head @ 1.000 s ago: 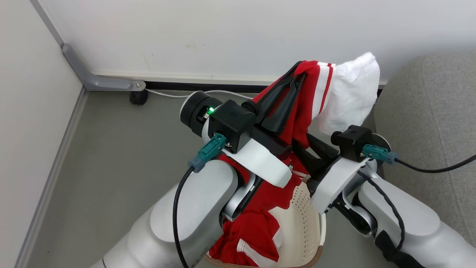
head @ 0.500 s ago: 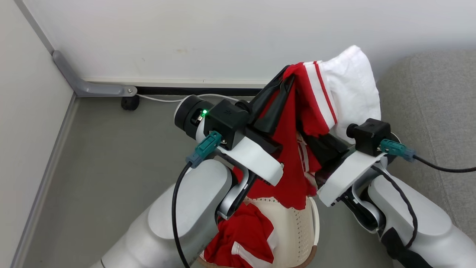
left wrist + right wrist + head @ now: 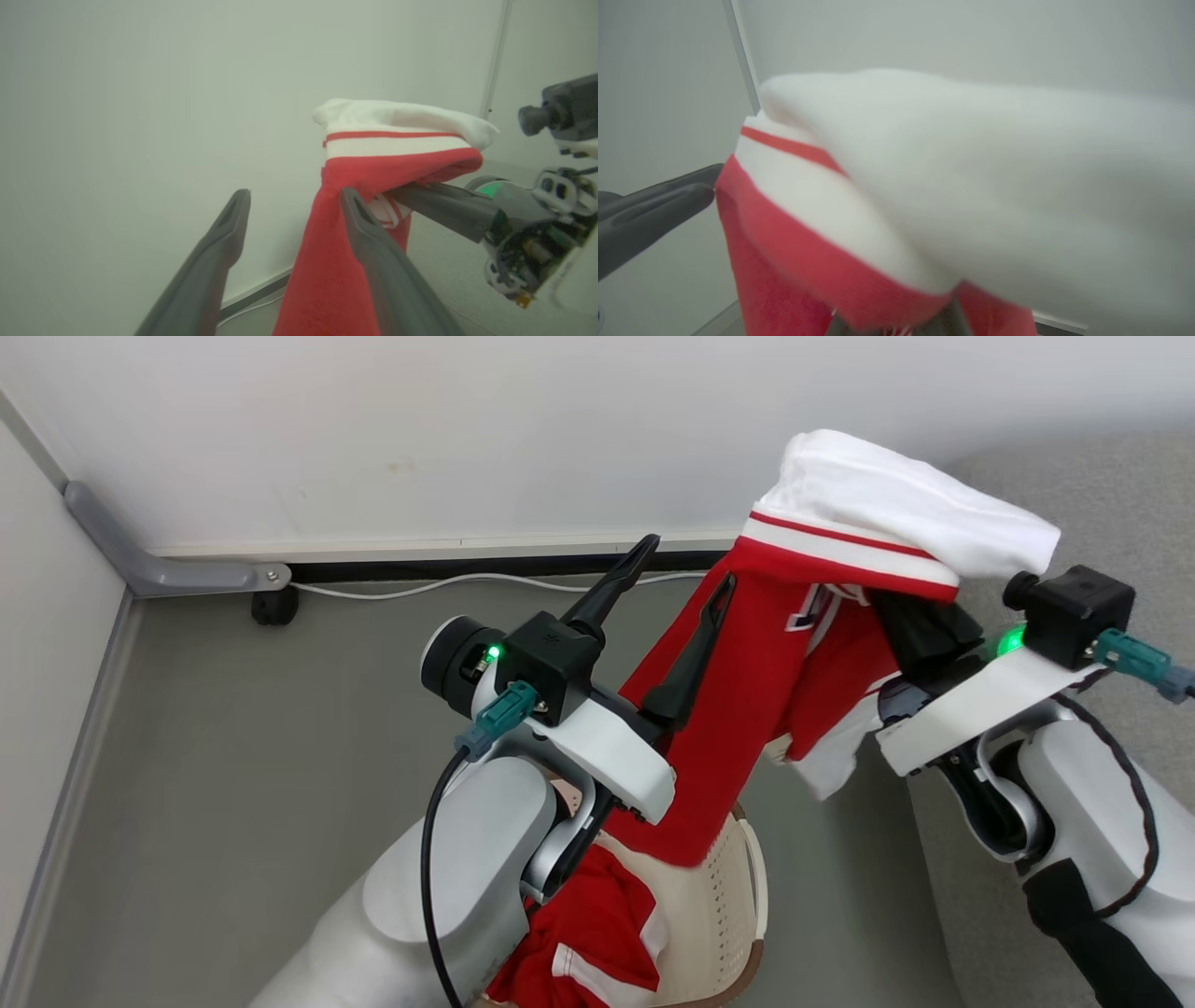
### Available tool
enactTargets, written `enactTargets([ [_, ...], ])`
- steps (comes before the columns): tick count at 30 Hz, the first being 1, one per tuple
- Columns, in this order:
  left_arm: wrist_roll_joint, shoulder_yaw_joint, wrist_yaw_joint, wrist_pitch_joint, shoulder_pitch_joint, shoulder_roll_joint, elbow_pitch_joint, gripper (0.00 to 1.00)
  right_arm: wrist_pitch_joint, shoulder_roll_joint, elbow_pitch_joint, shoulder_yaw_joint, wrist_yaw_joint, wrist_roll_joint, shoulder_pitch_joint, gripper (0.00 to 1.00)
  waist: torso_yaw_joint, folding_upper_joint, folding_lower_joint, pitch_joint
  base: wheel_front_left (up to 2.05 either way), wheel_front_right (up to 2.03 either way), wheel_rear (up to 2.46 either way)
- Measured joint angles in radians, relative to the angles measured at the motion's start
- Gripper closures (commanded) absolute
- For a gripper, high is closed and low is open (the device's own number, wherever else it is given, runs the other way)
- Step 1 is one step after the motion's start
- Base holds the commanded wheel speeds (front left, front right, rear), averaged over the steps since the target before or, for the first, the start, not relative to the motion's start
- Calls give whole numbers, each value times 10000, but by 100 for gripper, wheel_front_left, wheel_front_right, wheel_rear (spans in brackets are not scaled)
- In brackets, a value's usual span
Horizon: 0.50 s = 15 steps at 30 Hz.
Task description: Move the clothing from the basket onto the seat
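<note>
There were two red garments. One, the lifted garment (image 3: 747, 709), with a white panel and thin red-white stripes, hung in the air above the basket (image 3: 719, 915), its lower end dangling just over the rim. Its white end was draped over the right gripper (image 3: 924, 625) and reached toward the sofa (image 3: 1120, 476), not touching it. The other, the second garment (image 3: 588, 933), lay crumpled in the one basket, partly hidden by the left forearm.

The left gripper (image 3: 688, 562) stood wide open, its two fingers spread well apart and gripping nothing. In the left wrist view the same gripper (image 3: 294, 196) showed the lifted garment (image 3: 327, 280) hanging against its right finger, while the left finger stood free before the wall (image 3: 467, 429).

The right gripper carried the lifted garment. In the left wrist view it (image 3: 439, 210) ran as one dark bar in under the red fold, its tips buried in cloth, so I could not tell whether it was pinching the fabric or merely bearing it. In the right wrist view the garment (image 3: 971, 177) covered that gripper's own fingers, and the left gripper (image 3: 654, 205) showed at the left edge.

One white cable (image 3: 448, 583) ran along the floor (image 3: 280, 728) by the wall.
</note>
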Motion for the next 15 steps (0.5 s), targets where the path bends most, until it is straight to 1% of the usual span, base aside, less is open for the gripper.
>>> enactTargets([
  [7,136,88,-633,0,203,8,395,0,0,-245,-178,-957,0,-119,99,100,-548,0,0,-35,0,0,0],
  [15,311,90,-1476,0,380,25,1076,0,0,-474,-357,-1496,0,-272,94,100,-1363,0,0,-146,0,0,0],
])
